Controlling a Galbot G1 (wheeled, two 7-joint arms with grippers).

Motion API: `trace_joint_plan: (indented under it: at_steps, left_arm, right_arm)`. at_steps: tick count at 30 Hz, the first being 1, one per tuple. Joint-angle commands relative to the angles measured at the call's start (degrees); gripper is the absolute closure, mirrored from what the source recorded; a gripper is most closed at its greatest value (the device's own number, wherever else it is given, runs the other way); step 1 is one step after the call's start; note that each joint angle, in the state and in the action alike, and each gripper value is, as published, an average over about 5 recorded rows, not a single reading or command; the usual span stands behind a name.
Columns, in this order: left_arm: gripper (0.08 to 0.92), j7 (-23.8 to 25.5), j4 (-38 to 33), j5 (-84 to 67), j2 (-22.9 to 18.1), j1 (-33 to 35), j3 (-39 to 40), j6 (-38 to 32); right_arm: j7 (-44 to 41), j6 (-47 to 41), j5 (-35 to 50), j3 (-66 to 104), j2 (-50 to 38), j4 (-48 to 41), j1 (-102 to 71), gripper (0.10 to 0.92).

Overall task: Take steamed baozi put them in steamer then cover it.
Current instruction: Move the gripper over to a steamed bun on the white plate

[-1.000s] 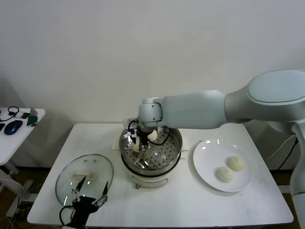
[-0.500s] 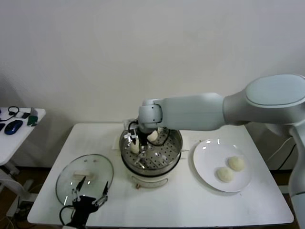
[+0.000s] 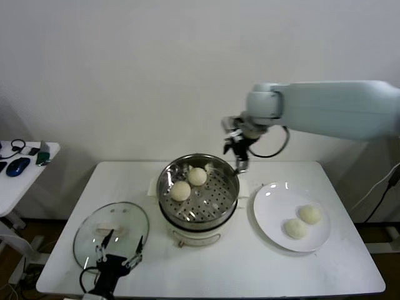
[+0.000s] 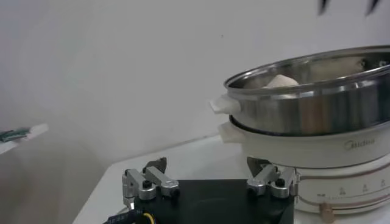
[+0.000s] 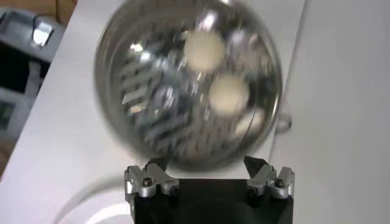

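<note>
— Right gripper (image 3: 240, 152) hangs above the steamer's far right rim, fingers spread wide, nothing between them.

— And the left gripper (image 3: 117, 257)?

— Raised at the table's (image 3: 237, 269) near left, over the cover (image 3: 111, 232), jaws apart and empty too.

— Where's the steamer (image 3: 198, 195)?

— Mid-table, between the cover and a white plate (image 3: 272, 222).

— The steamed baozi (image 3: 180, 190)?

— Two touching on the perforated tray, two side by side on the plate.

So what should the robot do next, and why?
Probably swing the open right tool over to the plate for another bun: two baozi sit in the steamer, two more wait on the plate, and the cover is off.
</note>
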Motion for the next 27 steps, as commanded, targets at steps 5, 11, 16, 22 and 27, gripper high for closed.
trace_joint_plan:
  at_steps: [5,11,16,22,27]
  left_arm:
    - [0.177,0.0,0.0,0.4,-0.4,-0.2,0.2,0.3]
    - [0.177,0.0,-0.4,0.5,-0.9,0.0,0.2,0.4]
    - [0.177,0.0,-0.5,0.5,-0.9,0.4,0.0,0.2]
    - [0.177,-0.1,-0.6,0.5,-0.9,0.7,0.0,0.2]
    - [0.177,-0.1,-0.7,0.5,-0.8,0.8,-0.1,0.2]
  right_arm:
    - [-1.8,1.7,-19.1,-3.9,-28.7,7.7,-9.5,0.203]
    - [-0.3,0.3,-25.1,7.4,-30.3,5.0,-24.5,0.203]
    - [1.0,-0.8,-27.8,15.1,-29.1,2.3,-33.1,0.203]
    - [3.0,-2.4,-28.2,18.7,-26.0,-0.5,-36.9,0.203]
    - [4.3,-3.4,-28.1,20.5,-23.5,-2.1,-39.1,0.203]
